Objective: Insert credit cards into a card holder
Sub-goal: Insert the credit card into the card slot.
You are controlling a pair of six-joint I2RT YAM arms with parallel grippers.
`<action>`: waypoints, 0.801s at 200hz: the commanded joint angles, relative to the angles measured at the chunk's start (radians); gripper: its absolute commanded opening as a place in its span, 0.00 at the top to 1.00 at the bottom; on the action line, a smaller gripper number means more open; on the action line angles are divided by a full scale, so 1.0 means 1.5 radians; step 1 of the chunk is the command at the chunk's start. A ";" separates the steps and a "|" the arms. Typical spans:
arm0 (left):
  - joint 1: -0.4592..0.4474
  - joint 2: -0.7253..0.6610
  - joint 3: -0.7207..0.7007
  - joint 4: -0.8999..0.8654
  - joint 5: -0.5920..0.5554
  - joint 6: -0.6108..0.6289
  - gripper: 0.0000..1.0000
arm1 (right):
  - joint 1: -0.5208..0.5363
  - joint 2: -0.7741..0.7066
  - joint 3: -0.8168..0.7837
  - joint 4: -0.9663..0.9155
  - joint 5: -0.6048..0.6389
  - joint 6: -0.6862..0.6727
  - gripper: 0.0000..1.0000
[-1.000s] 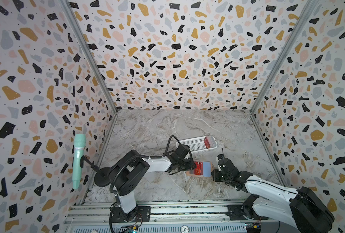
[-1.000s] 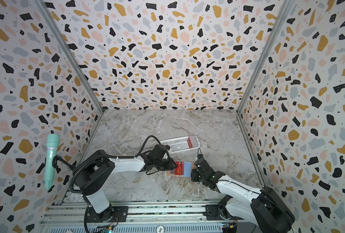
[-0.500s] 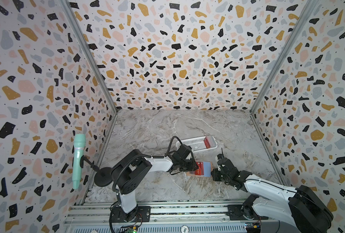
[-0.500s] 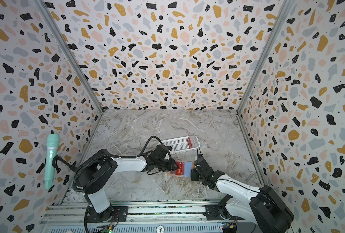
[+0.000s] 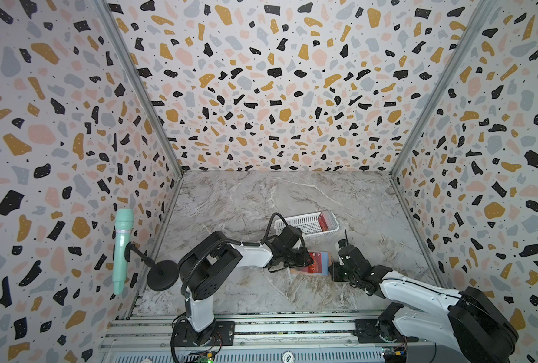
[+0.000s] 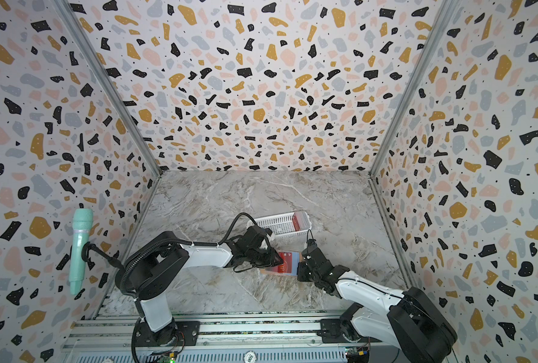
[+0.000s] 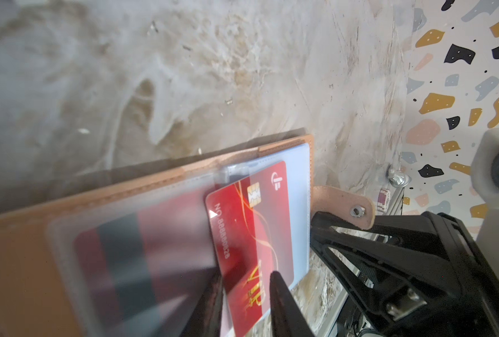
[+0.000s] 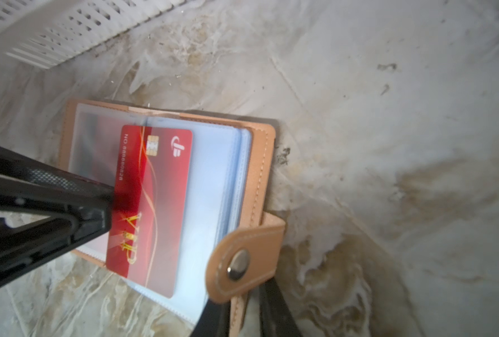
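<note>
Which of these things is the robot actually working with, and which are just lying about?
Part of the job:
- card holder, lying open
- red VIP card the left gripper is pushing into a sleeve
- right gripper, pinching the holder's edge

Just lying about:
- the white basket and the red cards in it
- green microphone on its stand

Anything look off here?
Yes. The credit card pushed by the left gripper sits slightly crooked on the card holder: only part of it is under a clear sleeve, and one corner pokes past the holder's edge.
</note>
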 commanded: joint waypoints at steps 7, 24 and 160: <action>-0.005 0.016 0.021 0.001 0.002 -0.005 0.70 | 0.004 0.016 0.000 -0.045 0.006 0.000 0.80; -0.008 0.019 0.027 0.003 0.003 -0.006 0.71 | 0.004 0.015 -0.002 -0.044 0.006 0.001 0.80; -0.032 0.031 0.035 0.046 0.022 -0.038 0.73 | 0.006 0.024 -0.003 -0.032 0.006 0.005 0.81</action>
